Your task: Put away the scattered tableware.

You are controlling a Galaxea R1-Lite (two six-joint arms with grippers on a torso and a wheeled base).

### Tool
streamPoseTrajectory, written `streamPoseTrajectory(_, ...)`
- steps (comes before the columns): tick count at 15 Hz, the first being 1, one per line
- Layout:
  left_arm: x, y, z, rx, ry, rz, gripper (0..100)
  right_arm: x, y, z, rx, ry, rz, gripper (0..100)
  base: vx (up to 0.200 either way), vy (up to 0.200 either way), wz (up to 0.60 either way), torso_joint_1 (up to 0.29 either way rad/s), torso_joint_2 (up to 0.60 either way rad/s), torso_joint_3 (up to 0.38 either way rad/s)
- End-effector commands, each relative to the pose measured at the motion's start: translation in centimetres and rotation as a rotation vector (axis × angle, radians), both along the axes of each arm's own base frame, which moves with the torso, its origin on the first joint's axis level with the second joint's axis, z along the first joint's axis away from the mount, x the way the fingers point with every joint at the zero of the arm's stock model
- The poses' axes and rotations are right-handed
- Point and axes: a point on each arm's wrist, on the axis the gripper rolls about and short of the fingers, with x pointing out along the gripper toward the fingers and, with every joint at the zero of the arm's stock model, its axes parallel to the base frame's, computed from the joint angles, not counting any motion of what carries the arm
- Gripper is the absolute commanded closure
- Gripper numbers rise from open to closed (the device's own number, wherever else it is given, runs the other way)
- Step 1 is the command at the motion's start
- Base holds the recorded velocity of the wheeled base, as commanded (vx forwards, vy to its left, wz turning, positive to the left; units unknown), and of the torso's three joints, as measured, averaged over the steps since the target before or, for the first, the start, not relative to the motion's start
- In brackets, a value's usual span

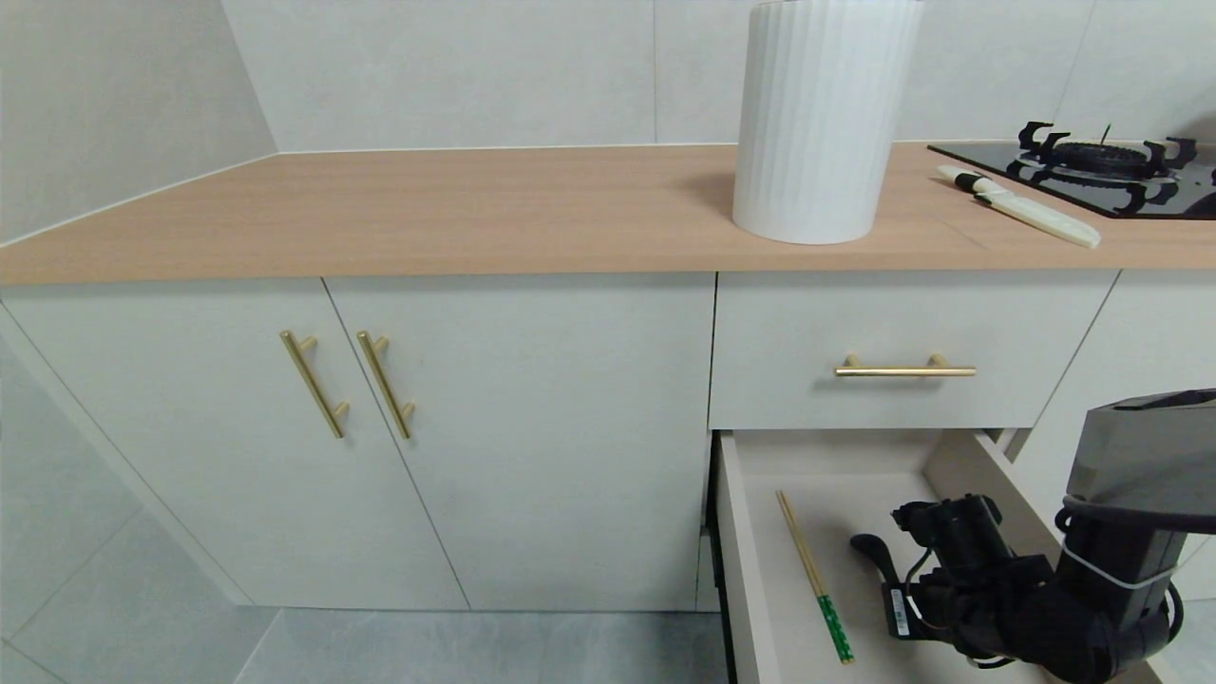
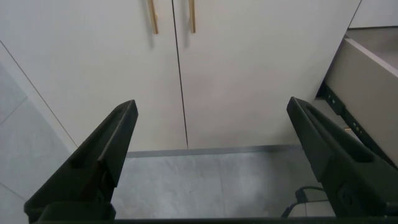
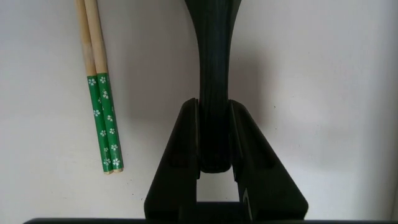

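The lower drawer (image 1: pixel 736 532) stands pulled out at the lower right. A pair of bamboo chopsticks with green flowered ends (image 1: pixel 814 575) (image 3: pixel 99 93) lies on its pale floor. My right gripper (image 1: pixel 898 581) (image 3: pixel 214 109) is inside the drawer, shut on the narrow end of a black spoon-like utensil (image 1: pixel 866 549) (image 3: pixel 214 56), just right of the chopsticks. A white knife with a black band (image 1: pixel 1021 206) lies on the wooden countertop (image 1: pixel 475 209). My left gripper (image 2: pixel 211 109) hangs open and holds nothing, low in front of the cabinet doors (image 2: pixel 249 74).
A tall white ribbed container (image 1: pixel 817 119) stands on the counter above the drawers. A black gas hob (image 1: pixel 1092 171) is at the far right. The upper drawer with a gold handle (image 1: pixel 905 370) is closed. Two cabinet doors with gold handles (image 1: pixel 347 380) are closed.
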Motion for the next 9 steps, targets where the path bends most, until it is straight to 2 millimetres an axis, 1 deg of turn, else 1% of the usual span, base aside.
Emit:
streamPoseTrajectory(1,0.01,0.00,0.01,0.000,0.000,0.000,0,0.01,0.00,0.06,-0.004,-0.004,-0.004,100,0.000,0.000,0.00,0.000,0.00,0.000)
streamPoseTrajectory(3,0.01,0.00,0.01,0.000,0.000,0.000,0,0.01,-0.02,0.01,-0.010,-0.004,-0.008,100,0.000,0.000,0.00,0.000,0.00,0.000)
streamPoseTrajectory(4,0.01,0.00,0.01,0.000,0.000,0.000,0,0.01,-0.02,0.01,-0.010,-0.004,-0.008,0,0.000,0.000,0.00,0.000,0.00,0.000)
streamPoseTrajectory(9,0.01,0.00,0.00,0.000,0.002,0.000,0,0.02,-0.02,0.06,-0.010,-0.005,-0.008,0,0.000,0.000,0.00,0.000,0.00,0.000)
